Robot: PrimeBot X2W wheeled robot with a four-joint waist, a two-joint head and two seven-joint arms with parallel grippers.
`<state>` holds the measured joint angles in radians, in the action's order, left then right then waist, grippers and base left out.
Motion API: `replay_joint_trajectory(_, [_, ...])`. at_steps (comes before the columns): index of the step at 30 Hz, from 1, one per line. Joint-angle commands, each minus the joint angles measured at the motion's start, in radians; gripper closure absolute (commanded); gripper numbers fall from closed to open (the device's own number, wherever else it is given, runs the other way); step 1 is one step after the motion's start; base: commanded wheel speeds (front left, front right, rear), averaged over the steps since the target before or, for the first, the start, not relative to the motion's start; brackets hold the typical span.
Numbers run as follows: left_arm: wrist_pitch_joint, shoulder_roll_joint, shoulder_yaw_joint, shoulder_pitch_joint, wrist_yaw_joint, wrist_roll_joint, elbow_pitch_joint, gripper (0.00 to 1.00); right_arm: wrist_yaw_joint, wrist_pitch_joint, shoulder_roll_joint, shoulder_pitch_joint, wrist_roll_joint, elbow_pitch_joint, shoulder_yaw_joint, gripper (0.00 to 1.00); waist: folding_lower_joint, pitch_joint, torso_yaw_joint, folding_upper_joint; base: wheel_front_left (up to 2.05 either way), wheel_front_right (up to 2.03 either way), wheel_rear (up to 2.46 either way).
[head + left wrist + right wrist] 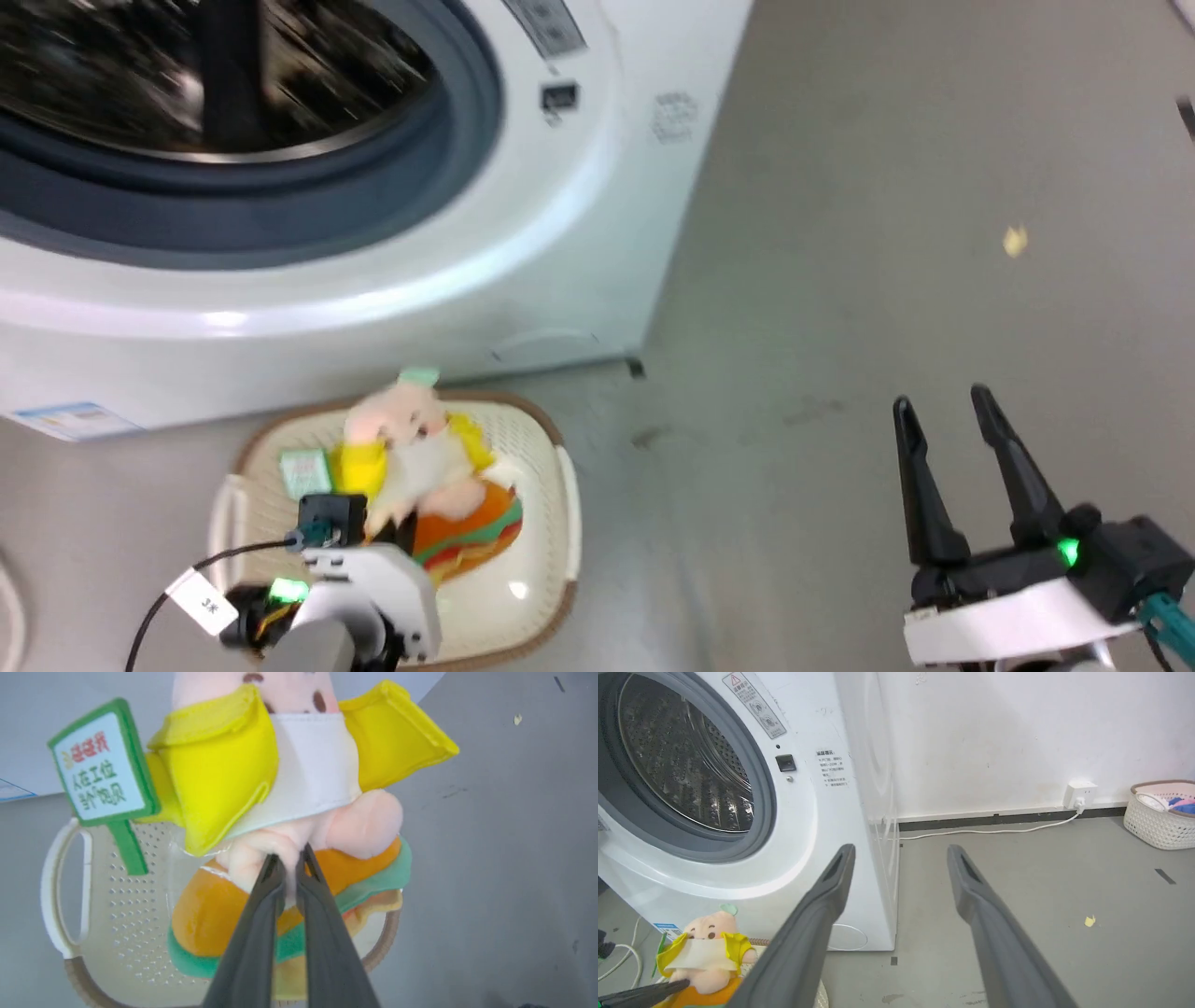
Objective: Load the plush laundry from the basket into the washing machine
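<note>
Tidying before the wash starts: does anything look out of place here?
A small yellowish scrap lies on the grey floor, right of the washing machine. Otherwise nothing stands out.

A white hamper (1155, 828) stands near a wall socket (1080, 794) and cable (994, 831).

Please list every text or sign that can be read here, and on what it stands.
Only the cable tag reads surely enough to quote.
Green tag on the plush laundry: Chinese characters, not clear enough.
Washing machine stickers: red warning triangle; print too small.
White cable tag: "3K".
</note>
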<state>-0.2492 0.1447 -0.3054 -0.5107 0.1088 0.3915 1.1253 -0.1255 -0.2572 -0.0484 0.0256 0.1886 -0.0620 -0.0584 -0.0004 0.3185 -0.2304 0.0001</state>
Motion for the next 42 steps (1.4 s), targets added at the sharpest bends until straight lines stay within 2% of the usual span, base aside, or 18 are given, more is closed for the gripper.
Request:
replay_joint_trajectory(1, [-0.012,0.007,0.007,0.010,0.005,-0.001,-0.048,1.00,-0.005,-0.005,-0.002,-0.012,-0.007,0.001,0.002,0.00,0.0004,-0.076,0.062,-0.0001,0.00,0.00,0.00])
replay_joint_trajectory(7, [-0.012,0.036,0.059,0.105,-0.040,-0.056,-0.414,1.00,-0.005,-0.005,-0.002,-0.038,-0.018,-0.001,0.001,0.00,0.0004,-0.108,0.082,-0.0001,0.00,0.00,0.00])
replay_joint_trajectory(12, [-0.012,0.055,0.119,0.124,-0.072,-0.077,-0.664,1.00,-0.005,-0.005,-0.002,-0.033,-0.015,-0.010,-0.008,0.00,0.0004,-0.078,0.074,-0.0001,0.00,0.00,0.00])
replay_joint_trajectory(16, [0.006,0.084,0.160,0.069,-0.083,-0.060,-0.775,1.00,-0.005,-0.005,-0.002,-0.019,-0.010,-0.013,-0.010,0.00,0.0004,-0.031,0.053,-0.0001,0.00,0.00,0.00])
replay_joint_trajectory(20, [0.078,0.149,0.193,-0.042,-0.089,-0.060,-0.838,1.00,-0.005,-0.005,-0.002,0.007,0.002,-0.020,-0.011,0.00,0.0004,0.038,0.020,-0.0001,0.00,0.00,0.00])
replay_joint_trajectory(24, [0.173,0.214,0.218,-0.173,-0.093,-0.060,-0.842,1.00,-0.005,-0.005,-0.002,0.039,0.019,-0.025,-0.012,0.00,0.0004,0.117,-0.021,-0.0001,0.00,0.00,0.00])
replay_joint_trajectory(28, [0.256,0.280,0.221,-0.315,-0.078,-0.074,-0.803,1.00,-0.005,-0.005,-0.002,0.070,0.045,-0.029,-0.016,0.00,0.0004,0.202,-0.060,-0.0001,0.00,0.00,0.00])
replay_joint_trajectory(35, [0.359,0.390,0.163,-0.573,-0.044,-0.165,-0.689,1.00,-0.005,-0.005,-0.002,0.116,0.092,-0.031,-0.039,0.00,0.0004,0.333,-0.112,-0.0001,0.00,0.00,0.00])
replay_joint_trajectory(42, [0.443,0.436,0.095,-0.770,-0.012,-0.219,-0.501,1.00,-0.005,-0.005,-0.002,0.151,0.132,-0.023,-0.058,0.00,0.0004,0.403,-0.150,-0.0001,0.00,0.00,0.00])
